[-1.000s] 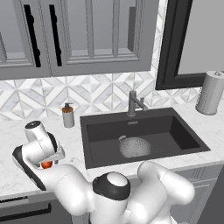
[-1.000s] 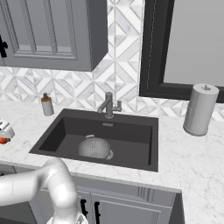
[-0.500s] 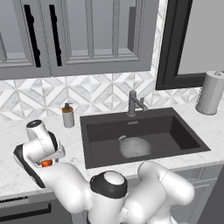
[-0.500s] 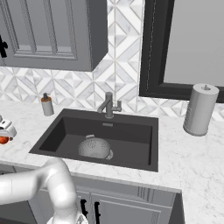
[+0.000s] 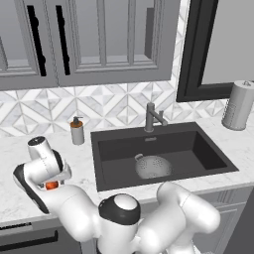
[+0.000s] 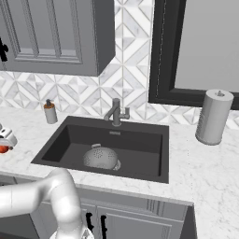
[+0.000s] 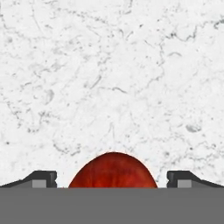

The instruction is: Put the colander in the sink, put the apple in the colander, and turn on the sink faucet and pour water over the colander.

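The red-orange apple (image 5: pixel 51 185) lies on the white marble counter left of the sink (image 5: pixel 198 149). My gripper (image 7: pixel 113 178) points down over it, open, with one fingertip (image 7: pixel 41 178) on each side of the apple (image 7: pixel 113 171) and a gap on both sides. The grey perforated colander (image 5: pixel 153 166) sits in the dark basin, near its middle (image 6: pixel 100 158). Behind the basin stands the dark sink faucet (image 5: pixel 151 117). The water is out of view.
A small brown-topped soap dispenser (image 5: pixel 77 131) stands on the counter behind my hand. A paper towel roll (image 5: pixel 238 105) is upright at the far right. Grey wall cabinets (image 5: pixel 99 39) hang above the tiled backsplash.
My hand has sunk a little toward the counter, so the fingers now straddle the apple. The colander and faucet have not moved.
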{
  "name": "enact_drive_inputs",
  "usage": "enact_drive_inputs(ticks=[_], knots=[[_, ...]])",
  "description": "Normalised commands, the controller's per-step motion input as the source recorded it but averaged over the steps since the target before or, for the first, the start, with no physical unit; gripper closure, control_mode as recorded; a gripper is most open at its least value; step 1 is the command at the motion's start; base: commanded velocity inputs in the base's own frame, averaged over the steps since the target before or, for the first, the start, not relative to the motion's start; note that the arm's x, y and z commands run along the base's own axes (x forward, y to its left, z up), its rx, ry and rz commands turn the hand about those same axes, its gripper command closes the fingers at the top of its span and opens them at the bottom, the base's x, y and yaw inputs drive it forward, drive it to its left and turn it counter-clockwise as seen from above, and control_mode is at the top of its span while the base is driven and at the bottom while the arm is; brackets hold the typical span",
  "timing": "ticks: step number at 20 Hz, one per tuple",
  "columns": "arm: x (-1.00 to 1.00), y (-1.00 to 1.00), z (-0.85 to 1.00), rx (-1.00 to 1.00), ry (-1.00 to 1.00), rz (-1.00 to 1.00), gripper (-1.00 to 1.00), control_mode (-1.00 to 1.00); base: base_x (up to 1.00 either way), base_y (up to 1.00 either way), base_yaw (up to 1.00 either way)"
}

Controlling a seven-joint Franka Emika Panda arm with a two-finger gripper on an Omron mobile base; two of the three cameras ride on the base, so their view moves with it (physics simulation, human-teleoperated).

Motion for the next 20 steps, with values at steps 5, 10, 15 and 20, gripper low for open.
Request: enact_drive_inputs(ticks=[5, 10, 15, 20], knots=[[0.00, 0.09, -0.15, 0.00, 0.00, 0.00, 1.00, -1.00, 0.00, 0.00, 0.00], [0.00, 0.08, -0.07, 0.00, 0.00, 0.00, 1.00, -1.00, 0.00, 0.00, 0.00], [-0.12, -0.10, 0.10, 0.00, -0.05, 0.00, 1.00, -1.00, 0.00, 0.00, 0.00], [-0.19, -0.45, 0.17, 0.00, -0.08, 0.00, 1.00, -1.00, 0.00, 0.00, 0.00]])
